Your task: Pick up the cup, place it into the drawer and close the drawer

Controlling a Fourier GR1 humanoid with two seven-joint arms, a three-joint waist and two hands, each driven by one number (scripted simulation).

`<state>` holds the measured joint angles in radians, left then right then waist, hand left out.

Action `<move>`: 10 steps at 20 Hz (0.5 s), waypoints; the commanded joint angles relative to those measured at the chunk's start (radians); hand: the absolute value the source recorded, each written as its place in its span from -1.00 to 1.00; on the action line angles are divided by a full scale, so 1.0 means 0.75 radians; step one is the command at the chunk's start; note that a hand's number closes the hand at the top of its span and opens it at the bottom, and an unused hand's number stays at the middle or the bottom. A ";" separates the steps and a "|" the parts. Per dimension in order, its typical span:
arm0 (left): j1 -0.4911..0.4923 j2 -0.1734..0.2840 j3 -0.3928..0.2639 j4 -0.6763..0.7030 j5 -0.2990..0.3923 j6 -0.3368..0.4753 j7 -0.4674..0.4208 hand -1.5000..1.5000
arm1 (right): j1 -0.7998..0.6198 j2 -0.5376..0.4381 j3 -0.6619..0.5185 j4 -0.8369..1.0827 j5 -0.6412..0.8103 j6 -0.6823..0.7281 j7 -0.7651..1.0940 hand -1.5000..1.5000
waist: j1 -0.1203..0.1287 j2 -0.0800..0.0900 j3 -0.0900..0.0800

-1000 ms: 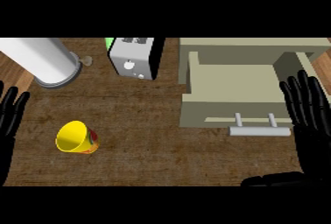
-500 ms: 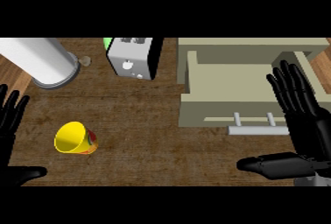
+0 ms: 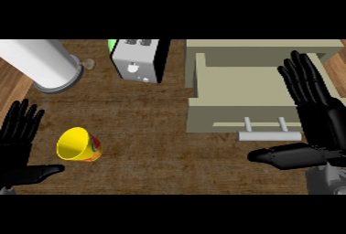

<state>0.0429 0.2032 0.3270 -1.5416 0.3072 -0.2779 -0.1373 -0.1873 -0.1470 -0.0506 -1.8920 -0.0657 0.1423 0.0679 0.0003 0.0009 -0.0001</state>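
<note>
Holding both hands flat, fingers apart: my left hand (image 3: 19, 137) at nine o'clock of the cup (image 3: 78, 145), my right hand (image 3: 316, 109) over the open drawer (image 3: 236, 91).

We see a toaster (image 3: 138, 59) standing upright on the brown wooden counter (image 3: 155, 137). Left of the toaster lies a large white cylinder (image 3: 40, 64) with a grey rim. Just behind the toaster's left side, something green (image 3: 112, 45) peeks out.
</note>
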 commanded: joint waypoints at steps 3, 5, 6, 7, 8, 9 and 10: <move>0.010 0.033 0.048 0.301 -0.099 -0.059 -0.233 -1.00 | -0.035 -0.036 -0.060 -0.038 -0.058 0.026 0.061 -1.00 | -0.002 -0.001 -0.001; -0.011 0.039 0.054 0.333 -0.108 -0.028 -0.212 -1.00 | 0.032 0.006 -0.012 -0.076 -0.009 0.006 0.027 -1.00 | -0.002 -0.002 0.000; -0.043 0.015 0.027 0.456 -0.159 -0.030 -0.304 -1.00 | -0.026 0.009 0.009 -0.012 0.020 0.001 0.026 -1.00 | -0.002 0.000 -0.001; -0.104 0.094 0.072 0.538 -0.138 -0.072 -0.314 -1.00 | -0.088 -0.029 -0.056 0.025 -0.022 0.010 0.061 -1.00 | -0.002 0.000 -0.001; -0.110 0.076 0.071 0.696 -0.164 -0.106 -0.443 -1.00 | -0.037 -0.032 -0.070 0.004 -0.075 0.051 0.014 -1.00 | -0.009 0.002 -0.001; -0.124 0.085 0.060 0.714 -0.176 -0.102 -0.435 -1.00 | -0.011 -0.055 -0.095 -0.019 -0.079 0.064 0.026 -1.00 | -0.007 0.000 -0.001; -0.160 0.078 0.052 0.808 -0.215 -0.089 -0.510 -1.00 | -0.163 -0.045 -0.069 -0.009 -0.061 0.004 0.142 -1.00 | -0.007 0.001 -0.002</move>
<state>-0.0217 0.2454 0.3625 -1.1288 0.1944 -0.3285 -0.3991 -0.2307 -0.1697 -0.0916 -1.8949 -0.0982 0.1609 0.1037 -0.0033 0.0012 -0.0005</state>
